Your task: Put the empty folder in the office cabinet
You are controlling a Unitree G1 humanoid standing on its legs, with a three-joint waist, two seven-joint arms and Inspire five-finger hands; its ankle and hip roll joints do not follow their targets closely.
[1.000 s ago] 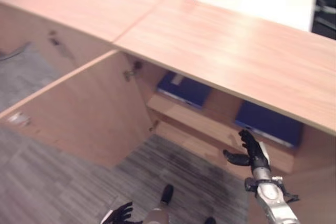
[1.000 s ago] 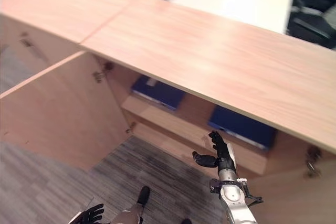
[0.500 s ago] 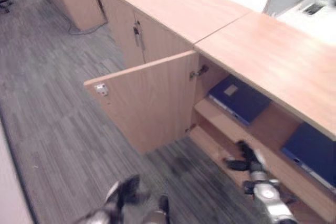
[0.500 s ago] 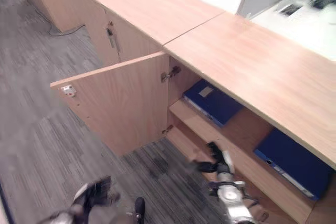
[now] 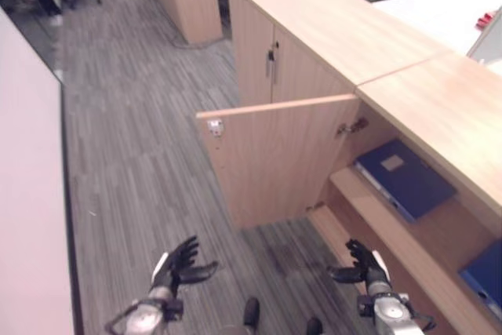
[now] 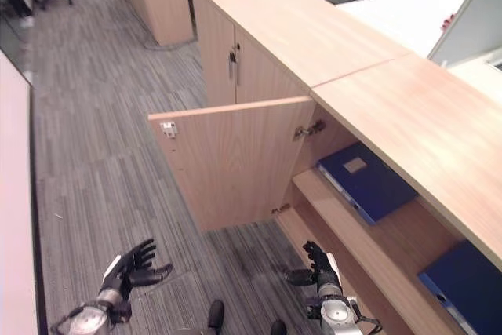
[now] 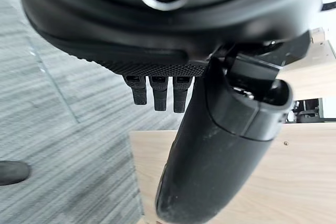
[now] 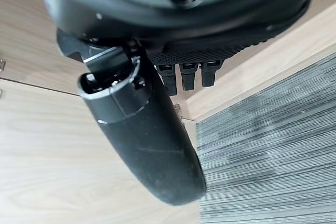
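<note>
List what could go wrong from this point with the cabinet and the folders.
The cabinet door stands open into the aisle, between the left hand and the shelves, so a swing of that arm could knock it. The right hand, open and empty, hangs close to the lower shelf edge and might bump it. Shutting the door carelessly could catch the blue folder if it overhangs.

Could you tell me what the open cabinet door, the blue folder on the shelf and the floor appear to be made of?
Cabinet door: probably laminated board, matte, with a light wood-grain pattern. Blue folder: likely plastic-covered card, smooth, faintly shiny. Floor: seemingly grey carpet, streaked and textured.
</note>
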